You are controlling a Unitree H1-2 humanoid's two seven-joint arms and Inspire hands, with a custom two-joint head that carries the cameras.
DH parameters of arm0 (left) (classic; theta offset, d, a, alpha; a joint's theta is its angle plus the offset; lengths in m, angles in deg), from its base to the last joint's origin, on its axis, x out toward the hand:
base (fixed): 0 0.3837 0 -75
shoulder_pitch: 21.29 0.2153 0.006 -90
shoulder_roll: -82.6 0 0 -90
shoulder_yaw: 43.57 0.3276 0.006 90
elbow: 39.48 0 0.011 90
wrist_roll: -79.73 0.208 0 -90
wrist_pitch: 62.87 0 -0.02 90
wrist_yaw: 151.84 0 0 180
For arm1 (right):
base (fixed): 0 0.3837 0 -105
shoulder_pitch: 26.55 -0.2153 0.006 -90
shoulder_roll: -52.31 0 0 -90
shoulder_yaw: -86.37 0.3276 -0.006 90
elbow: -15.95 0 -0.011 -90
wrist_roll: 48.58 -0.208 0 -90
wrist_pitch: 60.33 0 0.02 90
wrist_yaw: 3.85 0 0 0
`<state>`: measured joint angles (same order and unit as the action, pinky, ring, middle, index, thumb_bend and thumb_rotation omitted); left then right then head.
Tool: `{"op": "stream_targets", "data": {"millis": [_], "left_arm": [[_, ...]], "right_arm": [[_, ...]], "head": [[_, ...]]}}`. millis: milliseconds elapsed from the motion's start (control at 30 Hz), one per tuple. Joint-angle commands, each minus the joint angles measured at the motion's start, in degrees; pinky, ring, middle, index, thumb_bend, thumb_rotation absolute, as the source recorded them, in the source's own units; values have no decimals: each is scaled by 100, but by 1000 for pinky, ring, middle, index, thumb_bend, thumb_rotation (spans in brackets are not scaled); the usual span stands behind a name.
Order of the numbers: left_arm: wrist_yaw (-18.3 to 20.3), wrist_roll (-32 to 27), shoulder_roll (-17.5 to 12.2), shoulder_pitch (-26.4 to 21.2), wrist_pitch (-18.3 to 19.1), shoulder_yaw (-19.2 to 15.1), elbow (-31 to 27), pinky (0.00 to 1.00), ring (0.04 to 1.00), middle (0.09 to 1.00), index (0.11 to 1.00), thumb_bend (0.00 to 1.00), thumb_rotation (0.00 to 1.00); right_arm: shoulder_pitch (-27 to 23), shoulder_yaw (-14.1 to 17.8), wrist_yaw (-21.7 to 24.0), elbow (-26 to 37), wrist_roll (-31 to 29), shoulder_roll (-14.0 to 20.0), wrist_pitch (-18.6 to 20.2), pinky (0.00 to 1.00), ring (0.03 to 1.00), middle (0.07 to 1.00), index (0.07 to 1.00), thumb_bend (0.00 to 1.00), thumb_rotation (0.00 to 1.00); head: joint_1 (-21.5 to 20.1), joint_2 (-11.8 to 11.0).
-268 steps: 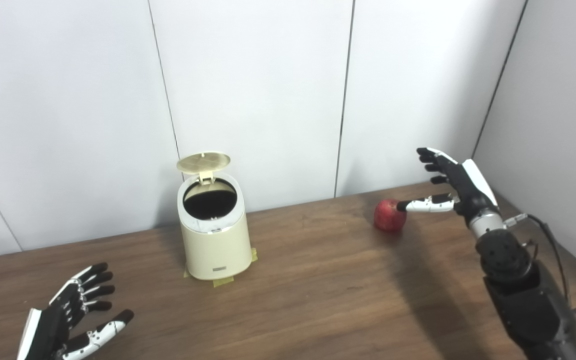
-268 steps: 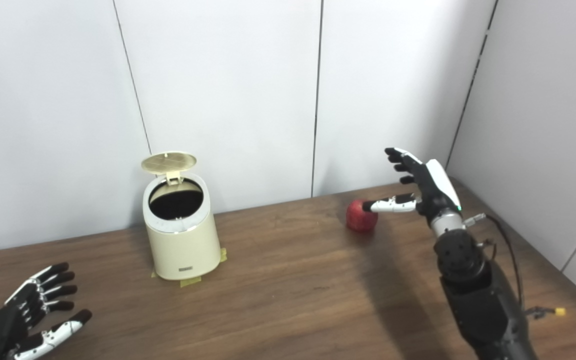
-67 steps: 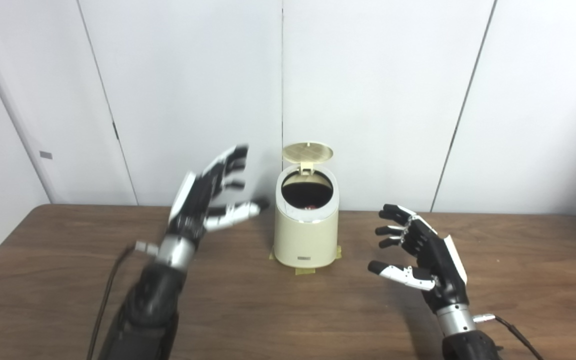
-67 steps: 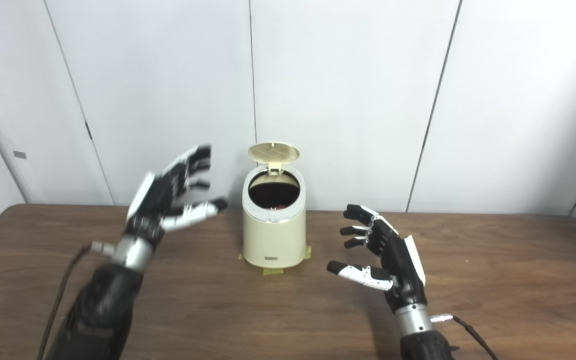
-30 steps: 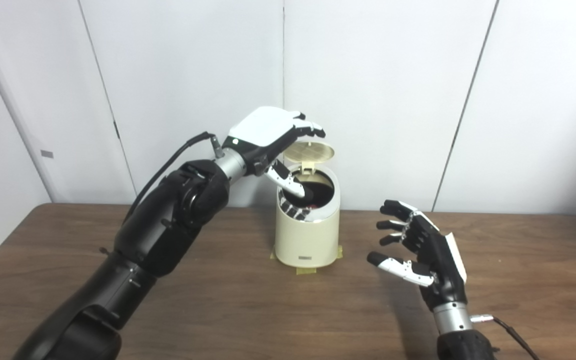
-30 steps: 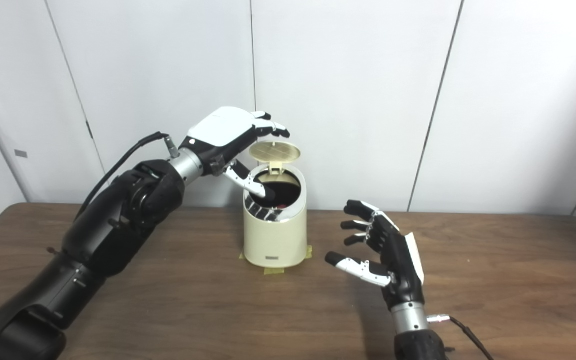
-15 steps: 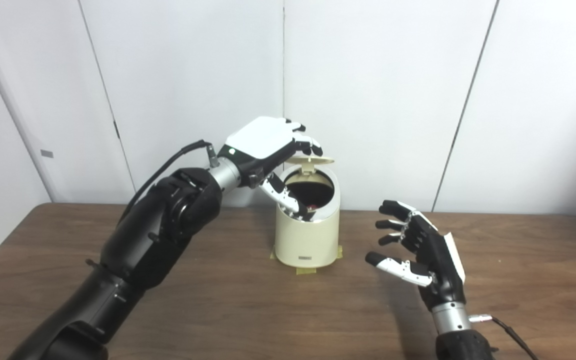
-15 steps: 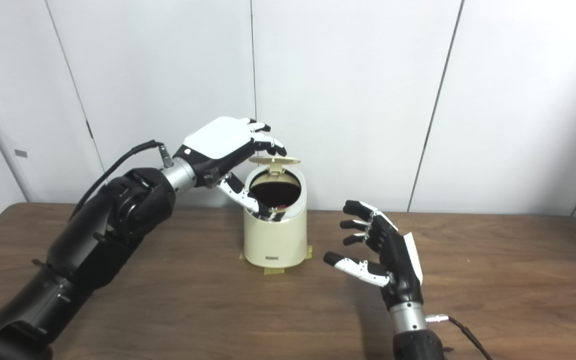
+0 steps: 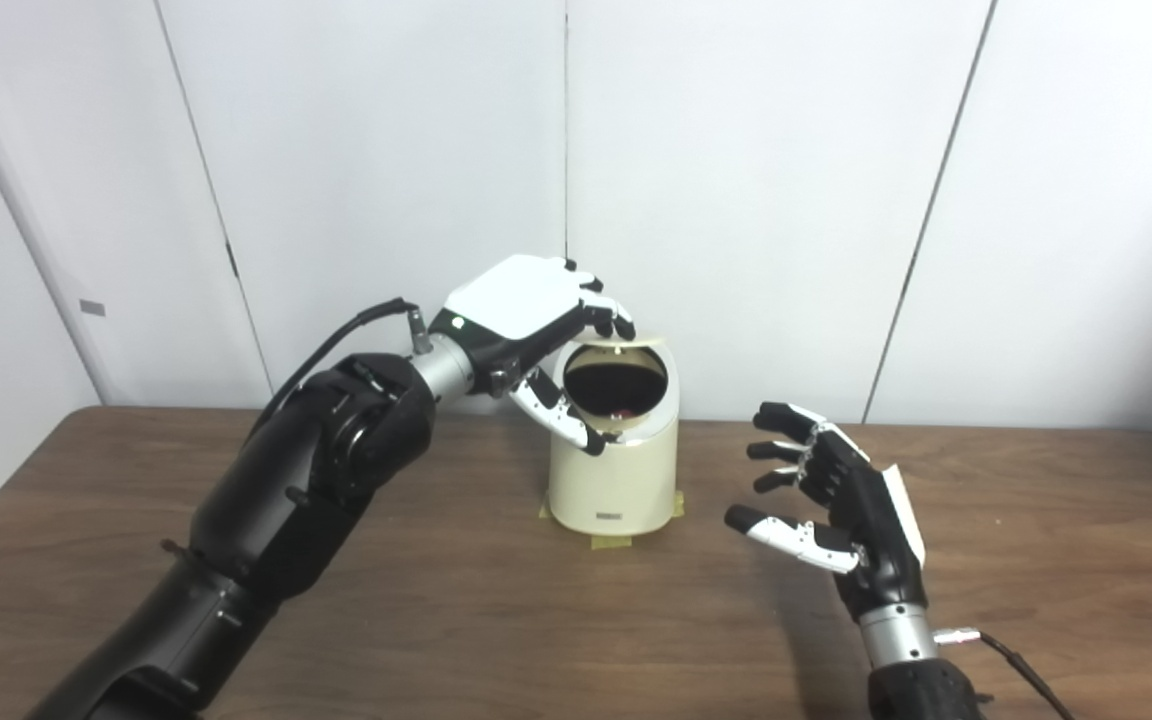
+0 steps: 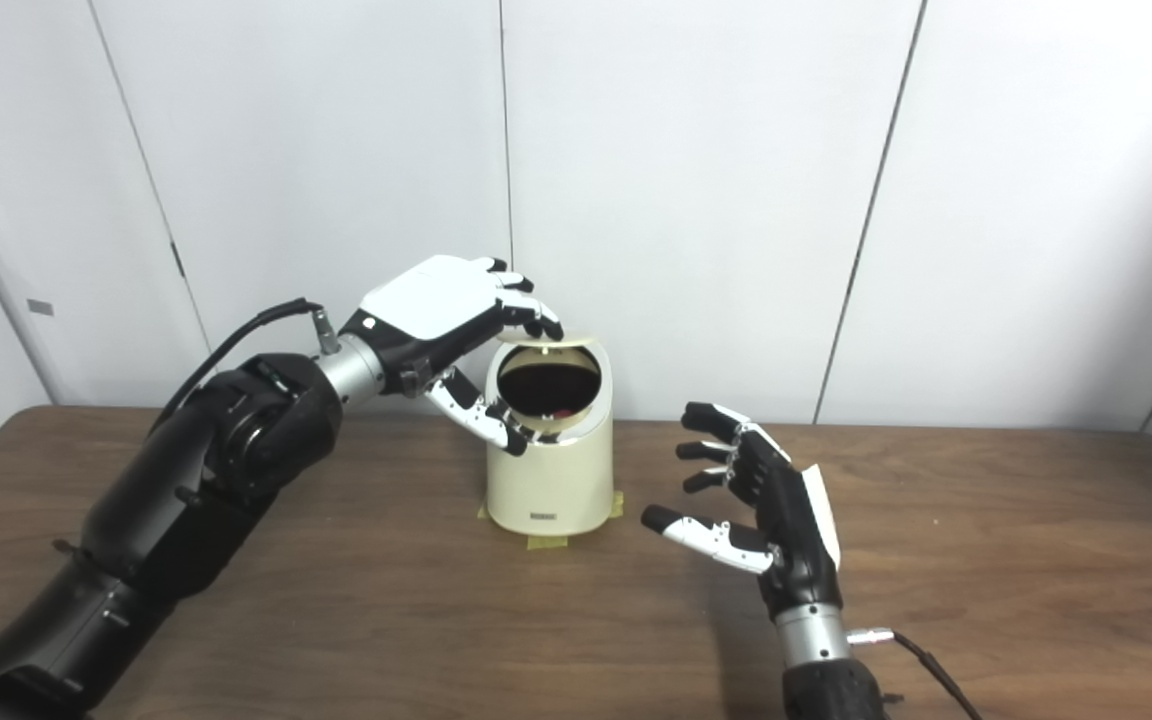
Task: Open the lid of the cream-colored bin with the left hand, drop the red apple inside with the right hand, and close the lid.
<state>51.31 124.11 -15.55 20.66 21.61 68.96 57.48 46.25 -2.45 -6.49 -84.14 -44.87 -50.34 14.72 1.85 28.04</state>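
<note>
Cream-colored bin [image 9: 614,465] stands near the middle of the table's far edge, close to the wall, taped down at its base with yellowish tape [image 9: 609,541]. Mouth not yet shut: dark interior visible, and a small patch of red low inside reads as the red apple [image 9: 621,410], so the drop looks done. Lid [image 9: 626,343] now tipped partway forward, seen almost edge-on just above the rim; half a second ago it stood partly raised, and a second ago fully upright on its rear hinge. Left hand [image 9: 528,318] has come down with it, palm down over the back of the bin, fingers [image 9: 604,315] curled onto the lid's top and pressing, thumb hanging beside the rim on the left; it grips nothing, only pushes. Judgement: closing is the step in hand, under way; the lid still has to swing down over the mouth. Right hand [image 9: 841,505] waits empty to the right of the bin, fingers spread, above the table, barely shifted in the last second. Tabletop [image 9: 456,620] is dark wood-grain, otherwise bare in view. Behind it, plain white wall panels [image 9: 756,180] with thin vertical seams.
</note>
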Motion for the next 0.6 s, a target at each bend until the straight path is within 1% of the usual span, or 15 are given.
{"op": "stream_targets", "data": {"millis": [0,200,367,467,567], "left_arm": [[-112,94,-77,-125,-33,-63,-186,997,916,765,779,965,370],[-226,50,-28,75,-192,-73,-96,965,901,765,773,979,371],[-210,75,-4,207,-248,-69,-103,969,909,757,777,967,333],[-230,77,10,272,-304,-61,-108,975,917,758,780,957,343],[-234,127,15,340,-338,-24,-156,969,916,755,771,961,357]], "right_arm": [[-216,22,-60,240,-1,-33,-59,508,667,750,725,840,255],[-224,9,-117,263,104,-40,-25,519,661,747,731,841,258],[-214,-11,-120,353,111,-61,50,510,653,746,735,835,247],[-212,-19,-126,375,136,-65,76,510,653,745,738,833,249],[-222,-7,-77,339,28,-69,42,514,652,745,738,840,249]], "head": [[3,2],[-9,33],[-27,75],[-30,97],[-35,110]]}}
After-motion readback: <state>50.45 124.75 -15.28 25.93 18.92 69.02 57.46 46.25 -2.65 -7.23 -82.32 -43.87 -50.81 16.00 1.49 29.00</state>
